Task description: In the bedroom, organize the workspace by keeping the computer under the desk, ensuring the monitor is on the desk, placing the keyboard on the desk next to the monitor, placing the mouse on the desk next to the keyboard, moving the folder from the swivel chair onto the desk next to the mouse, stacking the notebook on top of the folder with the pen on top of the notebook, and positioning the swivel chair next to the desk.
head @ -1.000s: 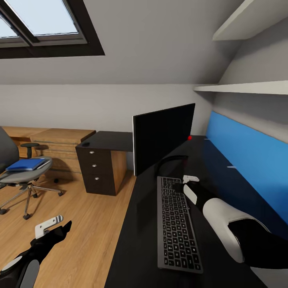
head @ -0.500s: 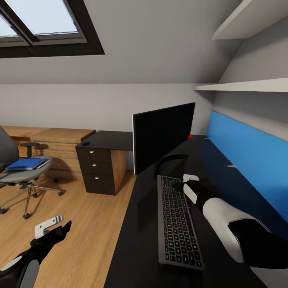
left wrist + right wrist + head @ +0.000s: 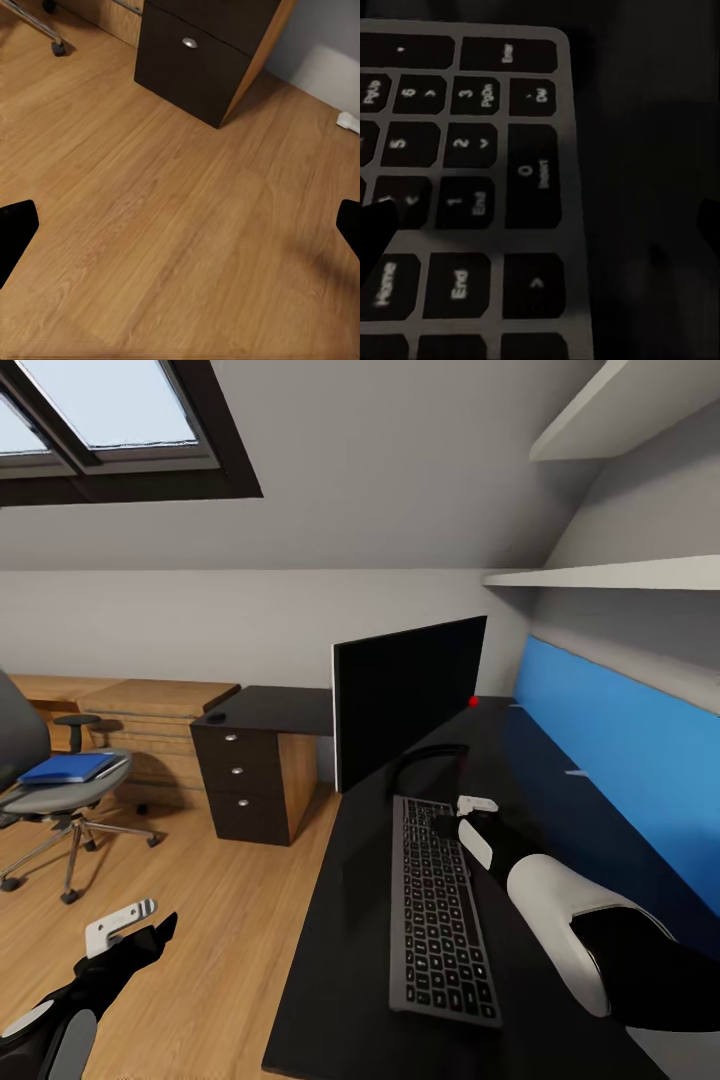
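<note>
The keyboard [image 3: 440, 910] lies flat on the black surface [image 3: 340, 980], just in front of the monitor [image 3: 408, 700], and the right gripper [image 3: 462, 815] hangs low over its far corner with its fingers spread, holding nothing. It looks thin, light and stiff, and it may slide on the smooth top, so a pinch on its long edge seems best. The monitor's round base [image 3: 430, 762] stands close behind it; the left gripper [image 3: 130, 925], fingers spread too, waits over the floor, and the folder [image 3: 68, 768] sits on the chair [image 3: 45, 800].
</note>
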Available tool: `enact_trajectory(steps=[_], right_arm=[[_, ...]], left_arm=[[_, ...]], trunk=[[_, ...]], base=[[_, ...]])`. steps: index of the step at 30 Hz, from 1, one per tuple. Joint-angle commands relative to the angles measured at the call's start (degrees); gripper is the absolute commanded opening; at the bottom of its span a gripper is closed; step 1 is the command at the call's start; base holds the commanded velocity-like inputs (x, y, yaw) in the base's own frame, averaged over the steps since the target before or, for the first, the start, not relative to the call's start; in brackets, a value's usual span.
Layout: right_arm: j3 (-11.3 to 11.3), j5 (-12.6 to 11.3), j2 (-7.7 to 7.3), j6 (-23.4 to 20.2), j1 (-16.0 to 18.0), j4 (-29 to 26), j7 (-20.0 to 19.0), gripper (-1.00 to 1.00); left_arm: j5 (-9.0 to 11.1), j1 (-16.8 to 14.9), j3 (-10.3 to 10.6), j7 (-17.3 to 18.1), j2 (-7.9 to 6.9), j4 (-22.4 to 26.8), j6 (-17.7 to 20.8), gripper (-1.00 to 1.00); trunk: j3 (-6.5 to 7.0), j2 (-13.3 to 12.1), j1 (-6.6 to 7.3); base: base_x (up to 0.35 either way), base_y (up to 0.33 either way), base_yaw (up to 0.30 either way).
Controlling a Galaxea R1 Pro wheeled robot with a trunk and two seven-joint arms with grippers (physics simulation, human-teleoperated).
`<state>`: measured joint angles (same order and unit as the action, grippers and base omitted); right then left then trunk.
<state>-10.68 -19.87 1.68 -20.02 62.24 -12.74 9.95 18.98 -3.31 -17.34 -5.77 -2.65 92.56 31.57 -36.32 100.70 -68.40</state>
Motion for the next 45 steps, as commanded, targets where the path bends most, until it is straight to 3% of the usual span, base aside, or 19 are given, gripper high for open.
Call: enact_trajectory(steps=[1,20,45], right_arm=[[-0.66,-0.96,-0.05,-0.28,-0.01,0.59,0.42,1.0],[-0.66,-0.96,-0.1,-0.28,-0.01,0.55,0.42,1.0],[-0.7,-0.96,-0.1,-0.23,-0.01,0.53,0.42,1.0]], left_arm=[[0.62,-0.03,0.03,-0.47,-0.02,0.08,0.26,1.0],[0.62,-0.03,-0.06,-0.47,-0.07,0.08,0.16,1.0],[0.63,-0.03,-0.14,-0.52,-0.07,0.08,0.16,1.0]], trunk=[[-0.07,0.03,0.01],[-0.07,0.03,0.01],[-0.07,0.03,0.01]], base=[[-0.055,0.0,0.0],[-0.09,0.0,0.0],[-0.177,0.0,0.0]])
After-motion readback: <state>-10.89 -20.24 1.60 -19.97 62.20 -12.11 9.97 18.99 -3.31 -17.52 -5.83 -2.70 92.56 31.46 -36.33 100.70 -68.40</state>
